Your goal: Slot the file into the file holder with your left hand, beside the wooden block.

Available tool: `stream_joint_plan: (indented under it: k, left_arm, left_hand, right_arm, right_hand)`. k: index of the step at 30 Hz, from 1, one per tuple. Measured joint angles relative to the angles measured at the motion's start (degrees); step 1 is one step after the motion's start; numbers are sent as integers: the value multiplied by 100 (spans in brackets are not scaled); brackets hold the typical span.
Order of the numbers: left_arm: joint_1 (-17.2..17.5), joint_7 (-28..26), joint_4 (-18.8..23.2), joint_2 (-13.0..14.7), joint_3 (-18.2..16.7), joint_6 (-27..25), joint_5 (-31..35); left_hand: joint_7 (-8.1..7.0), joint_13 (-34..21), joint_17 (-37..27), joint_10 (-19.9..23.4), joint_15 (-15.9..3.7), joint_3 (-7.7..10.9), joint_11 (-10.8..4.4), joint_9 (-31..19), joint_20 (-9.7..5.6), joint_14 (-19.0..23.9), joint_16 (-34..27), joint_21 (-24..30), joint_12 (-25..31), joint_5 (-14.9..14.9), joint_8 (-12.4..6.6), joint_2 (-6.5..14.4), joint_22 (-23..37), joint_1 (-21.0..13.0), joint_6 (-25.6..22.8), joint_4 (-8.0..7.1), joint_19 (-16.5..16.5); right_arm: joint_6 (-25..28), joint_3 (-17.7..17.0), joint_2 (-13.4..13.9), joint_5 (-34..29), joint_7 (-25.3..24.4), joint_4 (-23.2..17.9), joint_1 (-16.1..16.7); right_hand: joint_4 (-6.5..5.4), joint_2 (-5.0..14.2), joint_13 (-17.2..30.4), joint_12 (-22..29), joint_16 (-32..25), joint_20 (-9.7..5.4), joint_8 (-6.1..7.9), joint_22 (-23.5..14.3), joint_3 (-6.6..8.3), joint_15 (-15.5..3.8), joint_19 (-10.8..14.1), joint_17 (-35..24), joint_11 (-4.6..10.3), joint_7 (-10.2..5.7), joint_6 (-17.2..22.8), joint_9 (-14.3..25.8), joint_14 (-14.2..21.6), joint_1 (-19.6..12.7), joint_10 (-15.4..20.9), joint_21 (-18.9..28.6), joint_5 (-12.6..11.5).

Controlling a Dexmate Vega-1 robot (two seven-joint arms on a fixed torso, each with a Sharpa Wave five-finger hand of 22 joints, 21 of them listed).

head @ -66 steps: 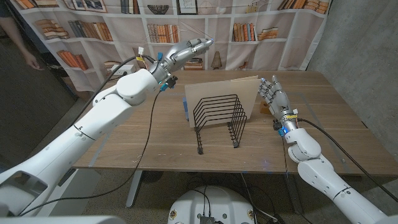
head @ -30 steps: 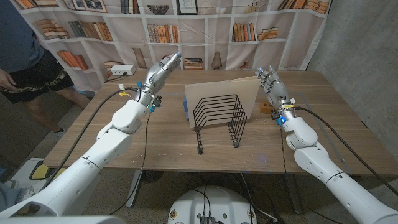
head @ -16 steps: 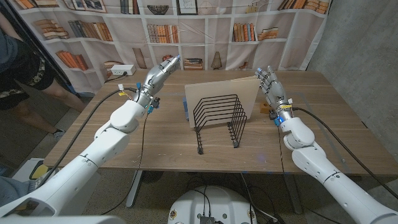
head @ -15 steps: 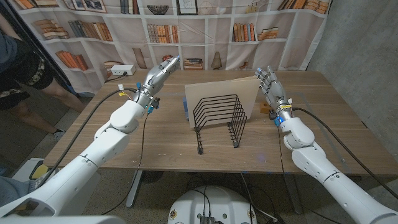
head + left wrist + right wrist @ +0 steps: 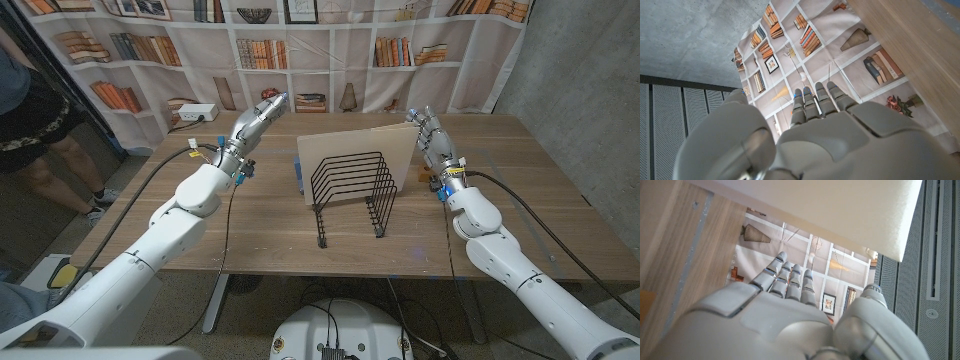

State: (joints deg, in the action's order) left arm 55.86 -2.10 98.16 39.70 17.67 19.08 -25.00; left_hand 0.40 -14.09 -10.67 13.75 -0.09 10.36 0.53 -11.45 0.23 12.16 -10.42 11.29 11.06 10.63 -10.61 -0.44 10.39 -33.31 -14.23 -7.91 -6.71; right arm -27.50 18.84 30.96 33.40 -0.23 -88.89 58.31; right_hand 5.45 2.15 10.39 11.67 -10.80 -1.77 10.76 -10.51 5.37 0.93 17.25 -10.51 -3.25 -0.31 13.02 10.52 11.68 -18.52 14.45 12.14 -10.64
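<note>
A beige file [image 5: 352, 141] stands upright at the back of the black wire file holder [image 5: 349, 190] in the middle of the table. My left hand [image 5: 261, 112] hangs raised to the left of the holder, fingers stretched out and holding nothing; its palm is seen in the left wrist view [image 5: 810, 132]. My right hand [image 5: 431, 136] stands with straight fingers just beside the file's right edge and holds nothing. Above that hand [image 5: 775, 310] in the right wrist view is the file's pale face [image 5: 840, 210]. A small wooden block [image 5: 428, 175] lies on the table under the right hand.
A blue object [image 5: 299, 172] stands behind the holder's left side. A person [image 5: 30, 110] stands at the left beyond the wooden table [image 5: 250, 220]. A bookshelf backdrop and a white power strip [image 5: 197, 113] are at the back.
My left arm has drawn back and lowered from its earlier reach toward the file. My right hand has shifted slightly toward the file's edge. The person at the left has moved about.
</note>
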Motion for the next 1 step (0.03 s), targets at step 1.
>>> stream_joint_plan:
  k: [1]
  left_arm:
    - [-11, 2, -16, -5, 4, 1, -1]
  left_hand:
    - [0, 0, 0, 0, 0, 0, 0, 0, 0, 0, 0, 0, 0, 0, -17, 0, 0, 0, 0, 0, 0]
  right_arm:
    - [8, 1, 0, -2, -4, 1, -2]
  right_hand:
    - [0, 0, 0, 0, 0, 0, 24, 0, 0, 0, 0, 0, -1, 0, 0, 0, 0, 0, 0, -7, 0]
